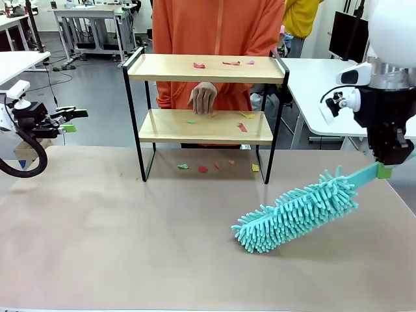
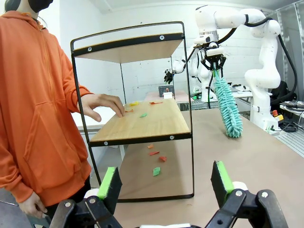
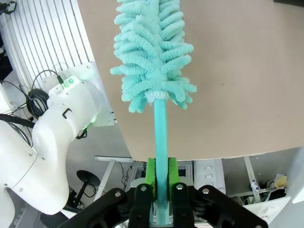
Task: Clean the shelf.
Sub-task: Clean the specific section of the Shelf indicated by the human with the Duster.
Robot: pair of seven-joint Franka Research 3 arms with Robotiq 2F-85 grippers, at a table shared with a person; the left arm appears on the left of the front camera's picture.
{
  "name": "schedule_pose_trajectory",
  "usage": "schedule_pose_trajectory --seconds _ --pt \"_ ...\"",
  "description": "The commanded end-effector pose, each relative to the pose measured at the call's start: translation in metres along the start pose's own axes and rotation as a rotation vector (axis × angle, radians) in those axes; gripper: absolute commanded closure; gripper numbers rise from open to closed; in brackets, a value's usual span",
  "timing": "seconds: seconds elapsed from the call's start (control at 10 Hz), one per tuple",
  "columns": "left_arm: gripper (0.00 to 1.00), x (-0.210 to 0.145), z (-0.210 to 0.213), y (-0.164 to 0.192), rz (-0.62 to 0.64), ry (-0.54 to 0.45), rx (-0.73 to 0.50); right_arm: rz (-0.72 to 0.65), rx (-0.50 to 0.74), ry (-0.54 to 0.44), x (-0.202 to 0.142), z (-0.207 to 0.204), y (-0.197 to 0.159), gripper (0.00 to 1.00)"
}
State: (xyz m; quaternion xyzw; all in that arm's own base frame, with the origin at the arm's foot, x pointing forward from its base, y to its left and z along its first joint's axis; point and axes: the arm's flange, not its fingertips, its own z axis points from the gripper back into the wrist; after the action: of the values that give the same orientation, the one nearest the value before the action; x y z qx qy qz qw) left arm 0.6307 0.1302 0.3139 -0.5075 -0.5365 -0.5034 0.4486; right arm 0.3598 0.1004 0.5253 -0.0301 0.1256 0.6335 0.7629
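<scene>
The right gripper (image 3: 161,172) pinches the duster (image 1: 296,211) by its thin handle; its head looks soft and light. The shelf (image 1: 169,67) seems easily nudged.

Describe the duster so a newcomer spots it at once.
Start at the brown table, front right of the two-tier shelf. There the right gripper clamps the handle of the duster. It is the one fluffy turquoise thing, far bigger than the coloured scraps.

Orange hoodie (image 1: 218,26) fills the top centre, black monitor (image 1: 348,36) sits upper right, and white tables (image 1: 91,13) line the upper left.
</scene>
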Motion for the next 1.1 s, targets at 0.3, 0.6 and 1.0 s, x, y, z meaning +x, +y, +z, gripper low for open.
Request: schedule_pose_trajectory --seconds 0.3,0.6,1.0 --pt "0.0 0.0024 -0.0011 0.0004 -0.005 -0.003 -0.003 0.003 -0.007 0.012 -0.0047 0.0001 0.0012 0.87" --pt "0.0 0.0024 -0.0011 0.0004 -0.005 -0.003 -0.003 0.003 -0.007 0.012 -0.0047 0.0001 0.0012 0.87" --pt "0.0 0.0024 -0.0011 0.0004 -0.005 -0.003 -0.003 0.0 0.0 0.0 -0.0001 0.0 0.0 0.87"
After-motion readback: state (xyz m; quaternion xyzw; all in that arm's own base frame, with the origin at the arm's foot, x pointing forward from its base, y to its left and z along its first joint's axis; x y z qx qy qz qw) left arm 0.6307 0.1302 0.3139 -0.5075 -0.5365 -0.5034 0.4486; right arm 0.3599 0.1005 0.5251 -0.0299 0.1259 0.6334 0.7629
